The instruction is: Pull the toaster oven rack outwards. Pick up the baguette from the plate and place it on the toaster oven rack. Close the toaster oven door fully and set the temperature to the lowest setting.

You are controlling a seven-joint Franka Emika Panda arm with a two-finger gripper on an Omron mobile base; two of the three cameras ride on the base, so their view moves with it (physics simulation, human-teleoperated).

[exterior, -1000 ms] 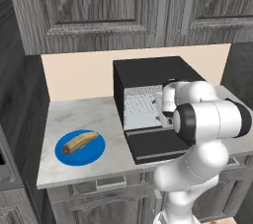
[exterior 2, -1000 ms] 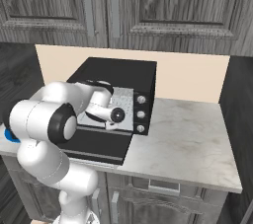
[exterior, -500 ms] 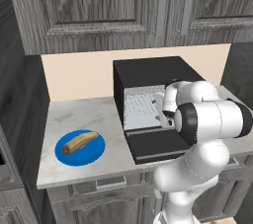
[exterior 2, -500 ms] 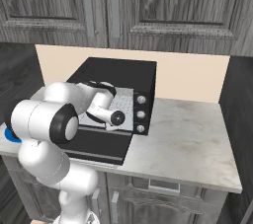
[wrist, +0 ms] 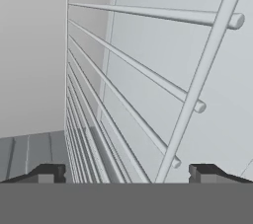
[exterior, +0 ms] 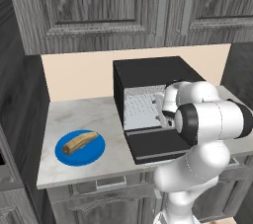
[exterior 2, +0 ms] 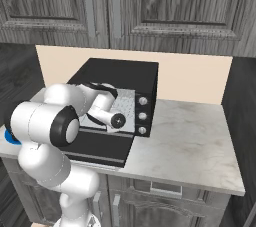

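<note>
Evenly and softly lit, with no hard glare. Faint shading under the upper cabinets [exterior: 123, 11] at the top of both base views; darker walls at the left and right edges. Rendered, sharp throughout, no blur or edge distortion. Pale grey, low contrast in the hand view.

Baguette [exterior: 80, 141] on blue plate [exterior: 96, 150], left of open toaster oven [exterior: 143, 77]

Rendered kitchen, dark wood cabinets [exterior: 99, 6], marble counter [exterior 2: 190, 141], black toaster oven [exterior: 148, 72]
</note>
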